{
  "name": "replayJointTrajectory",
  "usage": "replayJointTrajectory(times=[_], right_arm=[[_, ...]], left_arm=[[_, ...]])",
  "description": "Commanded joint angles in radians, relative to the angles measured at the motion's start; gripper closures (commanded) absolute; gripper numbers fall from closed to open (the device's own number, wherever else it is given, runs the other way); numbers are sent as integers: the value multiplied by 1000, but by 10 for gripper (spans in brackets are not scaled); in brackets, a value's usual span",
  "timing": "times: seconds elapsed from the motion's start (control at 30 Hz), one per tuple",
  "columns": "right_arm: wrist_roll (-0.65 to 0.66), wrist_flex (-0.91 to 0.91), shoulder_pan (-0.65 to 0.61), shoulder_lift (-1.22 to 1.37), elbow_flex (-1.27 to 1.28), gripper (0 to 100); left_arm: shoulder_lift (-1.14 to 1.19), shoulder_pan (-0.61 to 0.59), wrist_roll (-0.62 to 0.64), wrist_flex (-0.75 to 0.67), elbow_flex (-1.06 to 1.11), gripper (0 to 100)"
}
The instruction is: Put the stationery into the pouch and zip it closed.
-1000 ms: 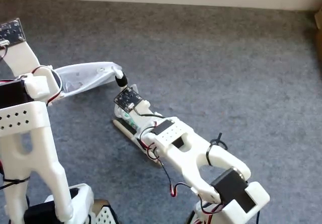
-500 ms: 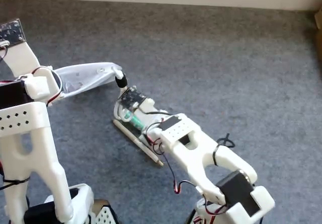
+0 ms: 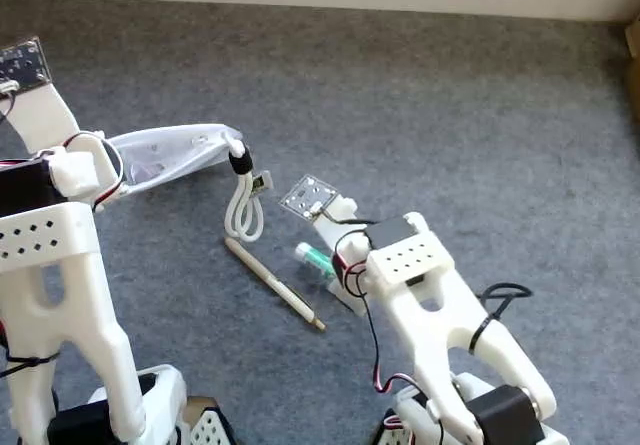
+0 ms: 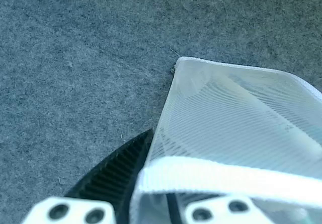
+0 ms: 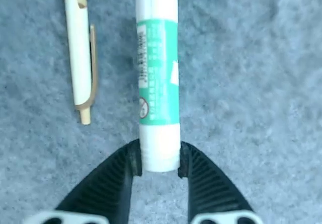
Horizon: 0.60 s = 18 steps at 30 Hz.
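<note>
A translucent white mesh pouch (image 3: 175, 153) lies at the left, and my left gripper (image 4: 151, 181) is shut on its edge (image 4: 231, 128). By the pouch's tip lies a coiled white cable with a black tie. A green-and-white glue stick (image 3: 313, 256) lies on the carpet near the middle, and my right gripper (image 5: 159, 156) is opening around its white end (image 5: 157, 78). A cream pen (image 3: 272, 284) lies just left of the glue stick, apart from it (image 5: 80, 48).
Grey carpet (image 3: 450, 115) covers the whole surface, with open room at the far side and the right. The left arm's white frame (image 3: 60, 265) stands tall at the near left.
My right arm has drawn back toward the near right with the glue stick between its opening fingers, uncovering the coiled cable and the pen. The left arm and pouch have stayed put.
</note>
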Motion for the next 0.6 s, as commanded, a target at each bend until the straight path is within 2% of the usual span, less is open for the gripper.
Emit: replayJointTrajectory(times=[0.0,0.37,0.47,0.57], right_arm=[[15,13,15,-51,-10,816],[14,-7,-12,-62,-18,807],[8,-93,-51,-54,-10,807],[-72,-206,-91,-50,-10,807]], left_arm=[[-12,-19,9,-20,-2,993],[-8,-19,9,-20,-2,993],[-8,-18,9,-20,-2,993],[-8,-18,9,-20,-2,993]])
